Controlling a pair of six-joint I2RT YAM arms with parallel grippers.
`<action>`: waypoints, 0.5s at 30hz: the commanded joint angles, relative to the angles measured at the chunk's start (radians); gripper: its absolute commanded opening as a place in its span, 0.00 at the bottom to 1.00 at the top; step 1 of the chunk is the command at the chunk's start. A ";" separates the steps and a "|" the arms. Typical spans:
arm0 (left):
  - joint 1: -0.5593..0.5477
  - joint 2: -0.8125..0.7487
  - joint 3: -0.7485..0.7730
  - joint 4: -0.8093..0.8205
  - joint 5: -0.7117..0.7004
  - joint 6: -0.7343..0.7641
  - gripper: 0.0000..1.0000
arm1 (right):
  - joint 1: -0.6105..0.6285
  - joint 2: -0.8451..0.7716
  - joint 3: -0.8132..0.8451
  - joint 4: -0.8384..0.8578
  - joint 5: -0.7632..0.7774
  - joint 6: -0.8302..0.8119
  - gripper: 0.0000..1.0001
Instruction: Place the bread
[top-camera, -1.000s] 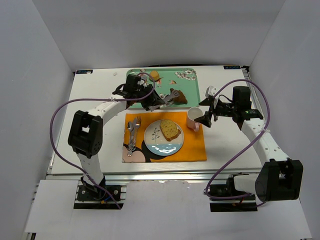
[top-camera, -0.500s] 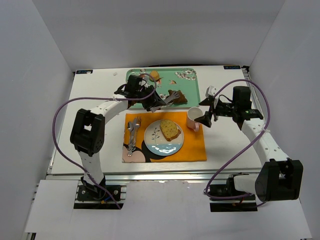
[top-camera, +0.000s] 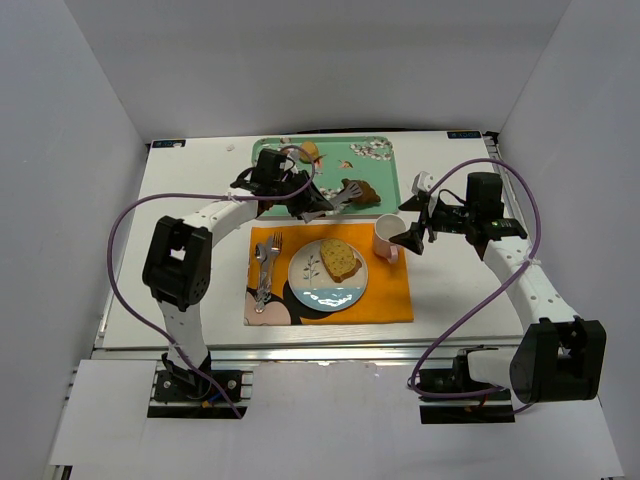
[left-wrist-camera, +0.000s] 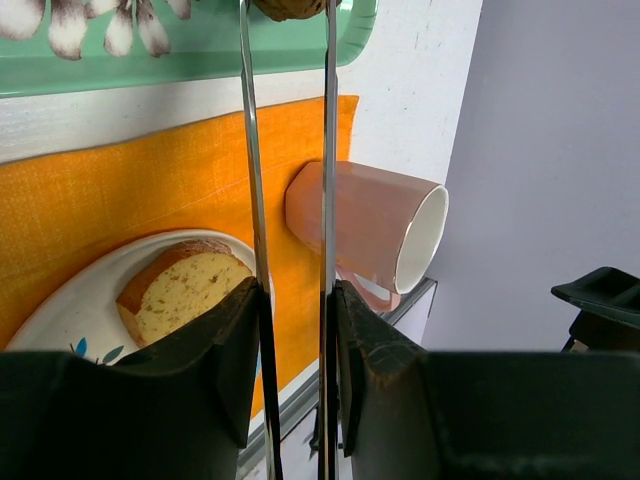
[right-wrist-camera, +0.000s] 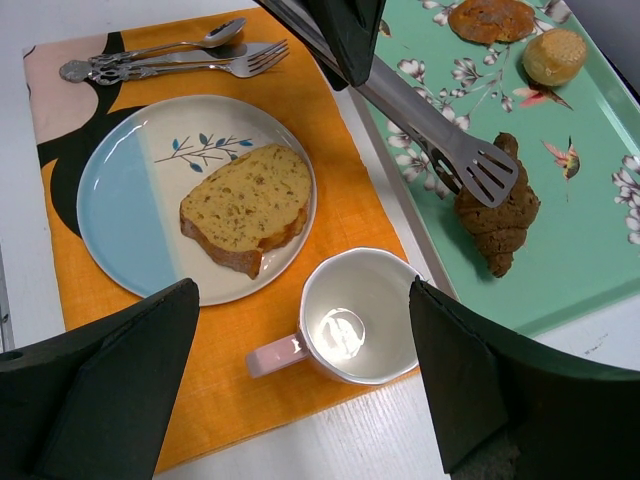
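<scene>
Left gripper (top-camera: 310, 204) is nudging steel tongs (right-wrist-camera: 440, 140) toward brown croissant (right-wrist-camera: 497, 215), jaws pinching them; right gripper (top-camera: 414, 212) is holding its jaws spread wide.

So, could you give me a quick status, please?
Left gripper shut on tongs, tips at croissant on tray. Right gripper open by mug. Slice on plate. Nothing in the way.

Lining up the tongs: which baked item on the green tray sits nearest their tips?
The dark brown croissant, right at the metal tongs' slotted tips; the round golden bun and flat orange-brown pastry lie farther off.
</scene>
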 joint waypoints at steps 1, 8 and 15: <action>-0.006 -0.060 -0.005 0.053 0.029 -0.006 0.09 | -0.009 -0.029 -0.006 0.026 -0.020 -0.009 0.89; -0.006 -0.159 -0.014 0.018 0.009 0.017 0.00 | -0.014 -0.033 -0.003 0.018 -0.022 -0.014 0.89; -0.005 -0.362 -0.138 -0.088 -0.021 0.030 0.00 | -0.015 -0.032 -0.006 0.015 -0.028 -0.018 0.89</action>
